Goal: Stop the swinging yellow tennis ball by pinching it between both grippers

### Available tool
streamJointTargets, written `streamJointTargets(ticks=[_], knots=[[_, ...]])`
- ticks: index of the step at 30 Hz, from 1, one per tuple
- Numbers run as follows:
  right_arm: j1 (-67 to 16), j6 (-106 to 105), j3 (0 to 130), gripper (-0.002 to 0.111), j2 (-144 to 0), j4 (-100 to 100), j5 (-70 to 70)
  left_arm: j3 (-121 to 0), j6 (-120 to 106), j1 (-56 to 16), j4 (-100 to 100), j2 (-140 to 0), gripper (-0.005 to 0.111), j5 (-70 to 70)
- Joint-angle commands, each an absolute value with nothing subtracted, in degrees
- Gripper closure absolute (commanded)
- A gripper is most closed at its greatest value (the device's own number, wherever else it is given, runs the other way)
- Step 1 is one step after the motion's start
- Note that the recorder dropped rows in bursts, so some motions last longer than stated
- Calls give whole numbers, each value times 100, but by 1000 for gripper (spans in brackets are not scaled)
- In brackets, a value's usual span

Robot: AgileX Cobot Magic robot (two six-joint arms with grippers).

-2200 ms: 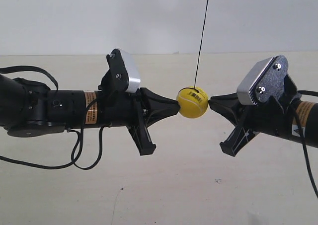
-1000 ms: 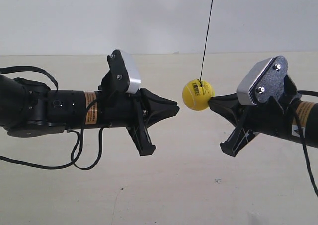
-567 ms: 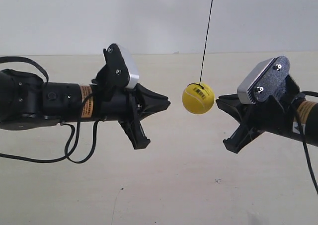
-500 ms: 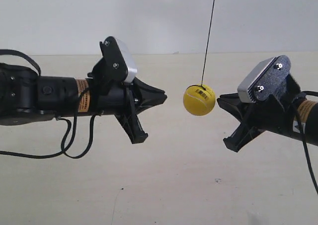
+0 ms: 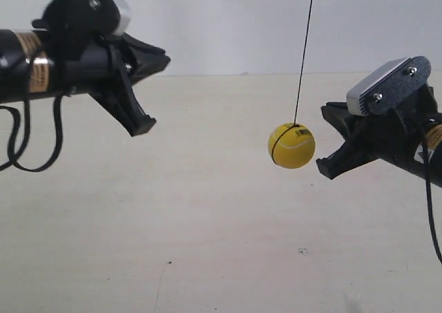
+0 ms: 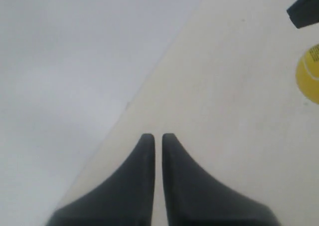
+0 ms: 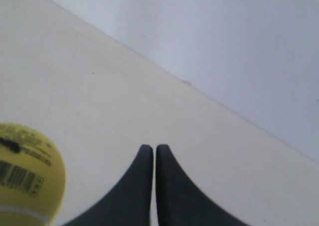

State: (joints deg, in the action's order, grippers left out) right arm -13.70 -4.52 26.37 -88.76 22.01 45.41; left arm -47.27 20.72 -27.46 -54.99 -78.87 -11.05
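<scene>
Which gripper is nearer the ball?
The right gripper, at the exterior view's right, just beside the yellow tennis ball; the left gripper sits raised, far off.

Arms (image 5: 76, 68) matte black, cylindrical, orange label (image 5: 31, 68) on each. Left hand (image 6: 158, 136), right hand (image 7: 154, 147): pointed black wedge fingers (image 7: 139, 186). Silver-grey camera block (image 5: 373, 92), two screws. Black cable (image 5: 60, 119) loops.

The pale cream desk (image 5: 207, 202) is meeting a white wall (image 5: 221, 23) at twelve o'clock, carrying tiny dark specks (image 5: 302, 251) toward five and seven.
</scene>
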Motion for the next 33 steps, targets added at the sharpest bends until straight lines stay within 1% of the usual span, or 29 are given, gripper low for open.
streamJointTargets(ticks=[1, 7, 10, 19, 26, 33], knots=[[-1365, -501, 2662, 108, -8233, 2104, 4484, -4743, 2084, -2787, -5336, -7124, 102, -491], [-1365, -513, 2662, 108, -6603, 1529, 3354, -4720, 2226, -2787, -5054, -6055, 102, 205], [-1365, -295, 2662, 108, -5869, 1518, 2735, -4529, 2477, -2787, -4973, -5466, 102, 198], [-1385, 449, 2662, 108, -3967, 1518, 1258, -3373, 3220, -2787, -4973, -3230, 102, 152], [-1385, 730, 2022, 108, -2629, 1518, 1132, -2564, 3718, -2787, -4973, -1397, 102, 152], [-1385, 1058, 1124, 108, -1689, 1530, 1433, -2035, 3905, -2787, -4973, -284, 102, -65]])
